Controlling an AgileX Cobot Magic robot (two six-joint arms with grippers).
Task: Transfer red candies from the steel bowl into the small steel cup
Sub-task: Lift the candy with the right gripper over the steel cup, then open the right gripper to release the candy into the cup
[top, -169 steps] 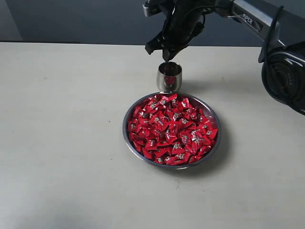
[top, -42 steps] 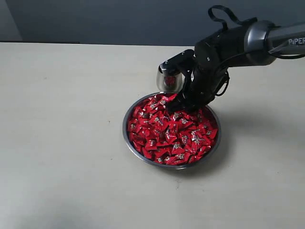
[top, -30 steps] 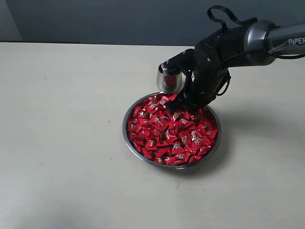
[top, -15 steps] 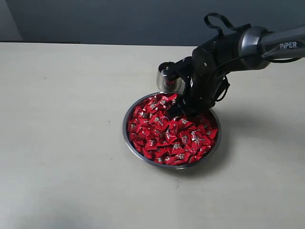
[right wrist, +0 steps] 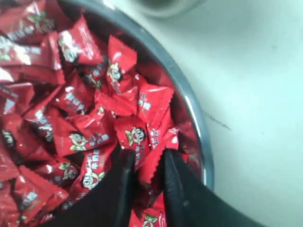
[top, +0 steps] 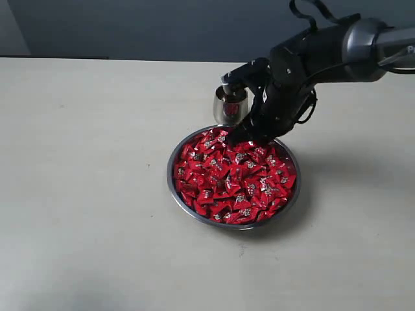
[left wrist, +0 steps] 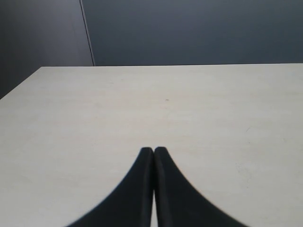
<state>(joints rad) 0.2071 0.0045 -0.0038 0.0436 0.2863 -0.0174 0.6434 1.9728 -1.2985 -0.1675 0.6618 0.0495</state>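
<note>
The steel bowl (top: pixel 170 188) sits mid-table, heaped with red candies (top: pixel 233 181). Just behind its far rim stands the small steel cup (top: pixel 228 107), with a red patch showing on its outer wall. My right gripper (top: pixel 241 135) is low over the bowl's far edge, beside the cup. In the right wrist view the right gripper (right wrist: pixel 147 157) is shut on one red candy (right wrist: pixel 152 166) above the heap of red candies (right wrist: pixel 80 118), close to the bowl's rim (right wrist: pixel 189 101); the cup (right wrist: pixel 163 4) shows at the frame's edge. My left gripper (left wrist: pixel 154 150) is shut and empty over bare table.
The right arm (top: pixel 337 48) reaches in from the right rear, over the table (top: pixel 84 194). A dark wall (top: pixel 130 26) runs behind the table's far edge. The left arm does not show in the exterior view.
The right gripper came down from above the cup into the bowl's far side. In the last half second it has risen slightly toward the cup, pinching a candy.
</note>
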